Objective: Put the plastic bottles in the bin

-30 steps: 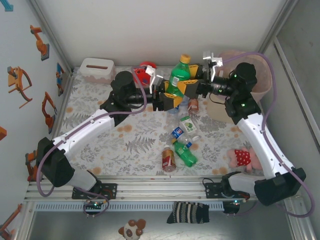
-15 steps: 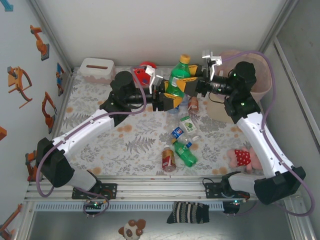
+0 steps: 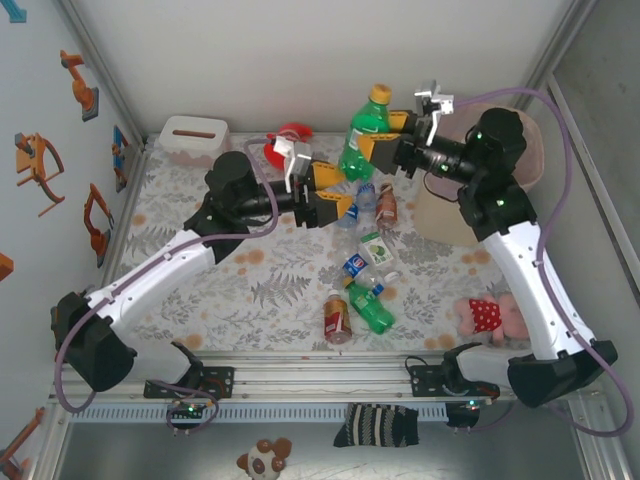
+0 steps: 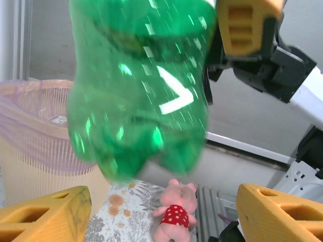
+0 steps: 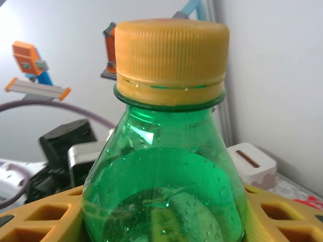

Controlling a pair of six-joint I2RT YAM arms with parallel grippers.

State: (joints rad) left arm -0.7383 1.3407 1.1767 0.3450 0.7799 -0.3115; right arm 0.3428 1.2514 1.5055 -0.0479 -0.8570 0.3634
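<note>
- Bin (image 3: 438,215): stood just behind the right gripper (image 3: 376,142), mouth upward, so only a short carry is judged needed
- Right gripper: clamped on the green bottle (image 3: 362,135) at its shoulder, cap up, held clear of the table (image 3: 200,270)
- Left gripper (image 3: 345,195): jaws parted, nothing gripped, set below and beside that bottle
- Loose bottles (image 3: 362,275): found lying on the table, beneath and nearward of both grippers, judged next for collection
</note>
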